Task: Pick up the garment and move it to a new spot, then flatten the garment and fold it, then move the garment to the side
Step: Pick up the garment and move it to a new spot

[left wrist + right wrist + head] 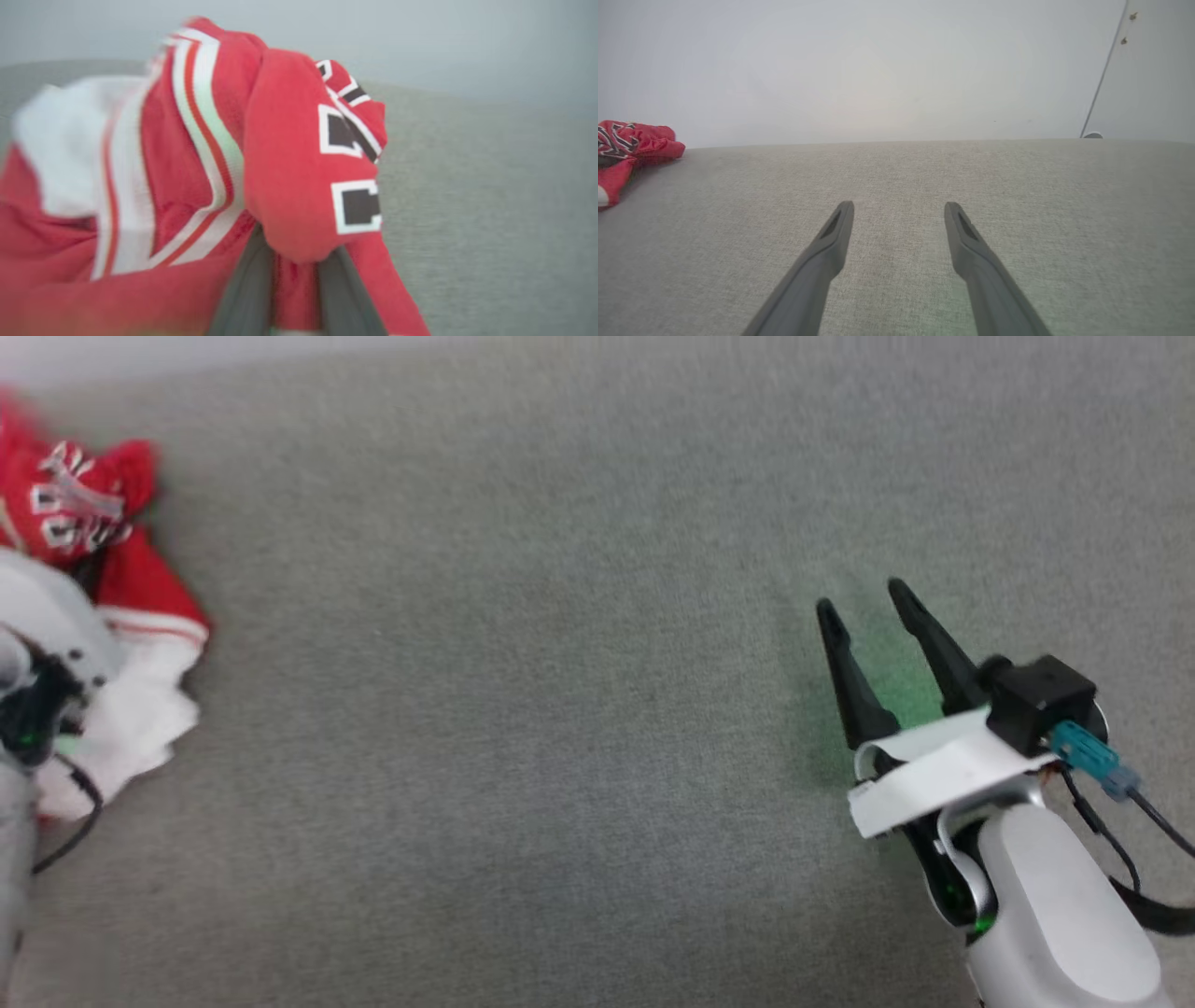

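The garment [140,583] lies crumpled at the far left of the grey surface, red with white sleeves, striped trim and black white-edged lettering. My left arm's pale wrist [42,616] covers part of it there. In the left wrist view the garment [289,158] bulges close in front of the camera. My left gripper [296,275] is shut on a fold of its red cloth, and the fingertips are buried under the bulge. My right gripper [864,597] hovers open over bare surface at the lower right, far from the garment [635,142]. Nothing sits between the right gripper's [899,205] fingers.
The grey fabric surface [560,709] stretches wide between the two arms. Its far edge meets a pale wall [878,70]. A thin dark line [1104,74] runs down the wall at the upper right of the right wrist view.
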Controlling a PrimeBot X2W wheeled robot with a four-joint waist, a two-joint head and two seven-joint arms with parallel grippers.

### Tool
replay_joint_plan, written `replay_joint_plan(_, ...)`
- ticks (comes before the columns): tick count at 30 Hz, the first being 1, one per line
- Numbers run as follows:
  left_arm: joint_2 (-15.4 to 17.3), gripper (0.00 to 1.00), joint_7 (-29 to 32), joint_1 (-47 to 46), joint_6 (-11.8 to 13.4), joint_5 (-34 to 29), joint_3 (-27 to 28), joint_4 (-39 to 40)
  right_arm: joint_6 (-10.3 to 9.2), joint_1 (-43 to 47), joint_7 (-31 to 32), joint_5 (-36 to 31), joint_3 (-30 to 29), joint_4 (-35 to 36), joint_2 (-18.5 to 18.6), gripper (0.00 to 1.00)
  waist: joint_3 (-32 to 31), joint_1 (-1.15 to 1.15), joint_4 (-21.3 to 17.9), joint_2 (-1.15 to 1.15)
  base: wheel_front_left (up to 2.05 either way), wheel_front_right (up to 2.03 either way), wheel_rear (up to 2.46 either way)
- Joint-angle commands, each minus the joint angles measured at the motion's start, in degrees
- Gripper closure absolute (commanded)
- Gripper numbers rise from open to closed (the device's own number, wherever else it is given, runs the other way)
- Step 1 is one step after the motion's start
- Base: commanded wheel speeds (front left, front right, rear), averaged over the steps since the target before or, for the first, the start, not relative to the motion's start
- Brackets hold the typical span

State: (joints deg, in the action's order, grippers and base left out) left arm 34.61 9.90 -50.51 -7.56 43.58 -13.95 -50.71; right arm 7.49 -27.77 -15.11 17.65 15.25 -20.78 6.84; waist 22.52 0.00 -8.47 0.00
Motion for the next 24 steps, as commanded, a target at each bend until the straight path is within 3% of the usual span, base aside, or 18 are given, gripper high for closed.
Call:
replay_joint_plan(1,0.2,1.00,-1.5,-0.4,0.2,1.0,-1.6,2.3,0.00,1.7,-0.1,0.6,-1.2,-0.3,-0.1,0.00,-5.4,0.00,3.0,0.00,0.00,0.00,0.00)
replay_joint_plan(6,-1.4,1.00,-2.4,-1.5,0.1,1.5,-9.6,11.8,-0.01,3.9,-0.1,0.9,-3.7,-0.3,-0.9,0.00,-7.6,0.00,2.1,0.00,0.00,0.00,0.00)
replay_joint_plan(14,-3.4,1.00,1.3,-5.7,0.1,4.1,-22.2,28.6,0.00,5.7,0.0,1.4,-6.6,0.7,-2.6,0.00,-7.5,0.00,-2.4,0.00,0.00,0.00,0.00)
replay_joint_plan(24,-9.7,1.00,3.5,-13.2,0.1,12.3,-35.0,36.5,0.00,6.0,-0.1,2.6,-10.0,2.0,-3.6,0.00,-4.7,0.00,-8.9,0.00,0.00,0.00,0.00)
